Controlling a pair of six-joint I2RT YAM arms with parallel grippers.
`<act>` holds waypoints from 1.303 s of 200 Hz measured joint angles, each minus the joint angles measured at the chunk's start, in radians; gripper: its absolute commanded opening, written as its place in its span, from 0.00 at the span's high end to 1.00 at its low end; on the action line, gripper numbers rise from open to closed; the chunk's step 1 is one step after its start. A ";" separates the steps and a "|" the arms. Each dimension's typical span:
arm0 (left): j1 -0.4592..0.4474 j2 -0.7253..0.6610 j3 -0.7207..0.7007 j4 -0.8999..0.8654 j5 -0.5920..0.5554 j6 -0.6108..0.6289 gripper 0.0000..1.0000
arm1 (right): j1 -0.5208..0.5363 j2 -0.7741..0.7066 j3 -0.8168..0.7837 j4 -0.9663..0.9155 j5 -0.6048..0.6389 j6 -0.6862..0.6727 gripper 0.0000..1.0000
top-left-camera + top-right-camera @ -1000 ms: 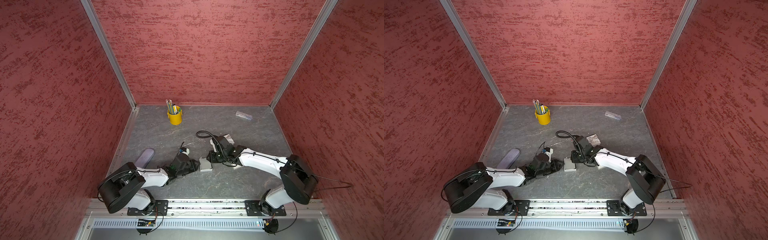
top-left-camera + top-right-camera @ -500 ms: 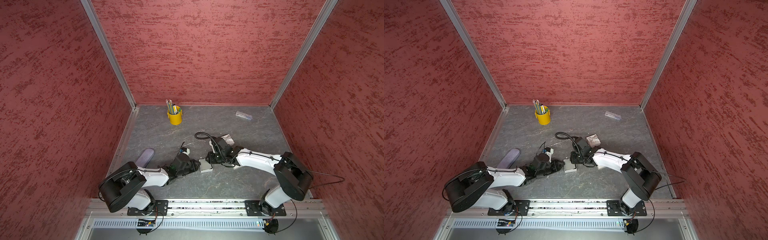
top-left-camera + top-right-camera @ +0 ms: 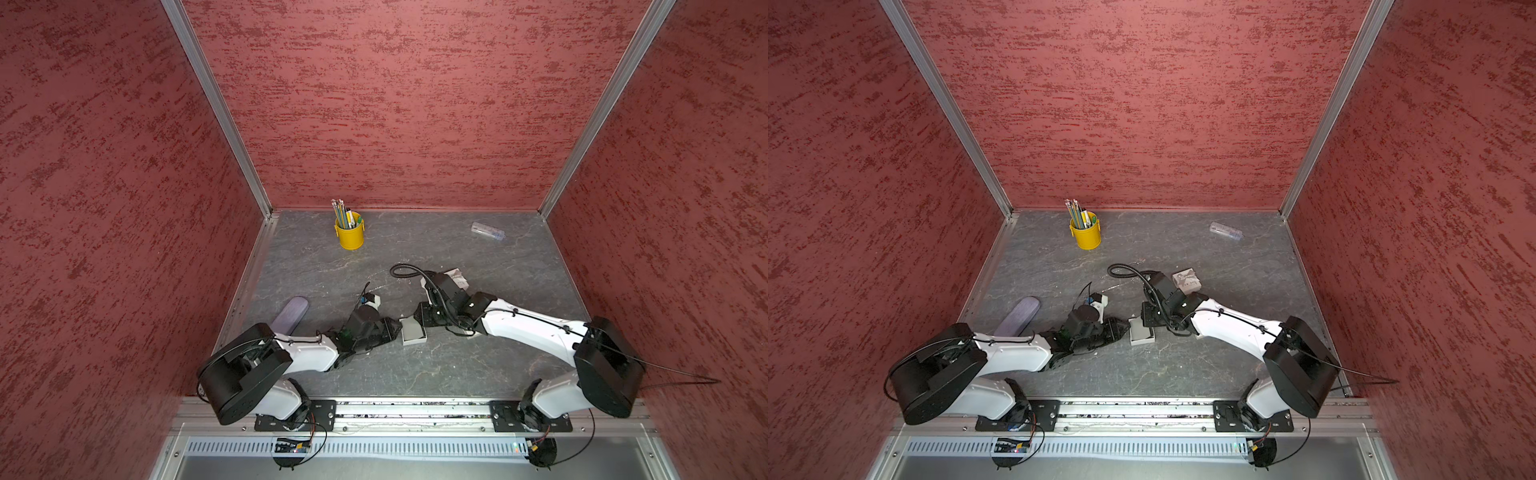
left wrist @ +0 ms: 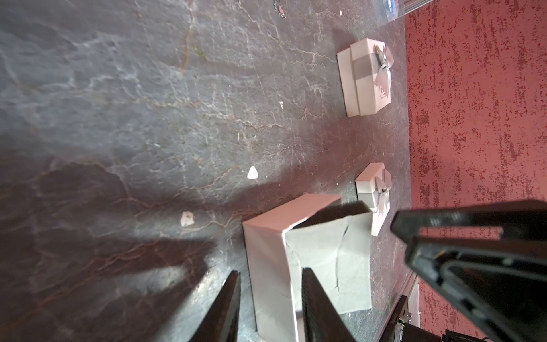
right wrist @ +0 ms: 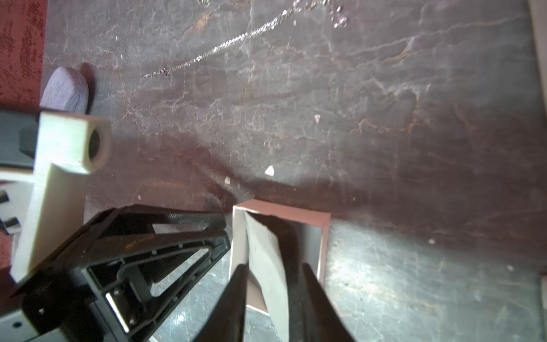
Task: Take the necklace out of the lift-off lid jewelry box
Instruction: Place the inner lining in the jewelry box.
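The left gripper [image 4: 270, 271] had its jaws a little apart, pinching the left wall of the open box [image 3: 413, 332]. The right gripper [image 5: 274, 265] had its jaws above the box with white paper [image 5: 263, 251] between them; I could not tell if they held it. The necklace [image 5: 225, 46] lay out on the table [image 3: 415, 249], just past the box.

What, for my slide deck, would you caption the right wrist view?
Right gripper at the open jewelry box, left gripper at its wall; necklace lies on the table beyond.
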 measured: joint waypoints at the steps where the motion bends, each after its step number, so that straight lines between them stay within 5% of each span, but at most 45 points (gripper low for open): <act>1: 0.000 0.000 0.000 0.000 0.000 0.000 0.64 | 0.001 0.000 0.000 0.000 0.000 0.000 0.76; 32: 0.000 0.000 0.000 0.000 0.000 0.000 0.64 | 0.024 0.011 -0.003 0.002 0.000 0.020 0.82; 127: 0.000 0.000 0.000 0.000 0.000 0.000 0.64 | 0.031 0.138 -0.036 0.043 -0.001 0.018 0.82; 163: 0.000 0.000 0.000 0.000 -0.003 0.000 0.64 | 0.031 0.124 -0.004 0.002 0.019 -0.004 0.77; 198: 0.000 -0.002 0.000 -0.008 -0.008 0.000 0.64 | 0.031 0.066 0.048 -0.036 0.060 -0.018 0.60; 260: 0.000 -0.014 0.000 -0.023 -0.012 0.001 0.64 | 0.038 0.100 0.061 -0.012 0.078 -0.034 0.58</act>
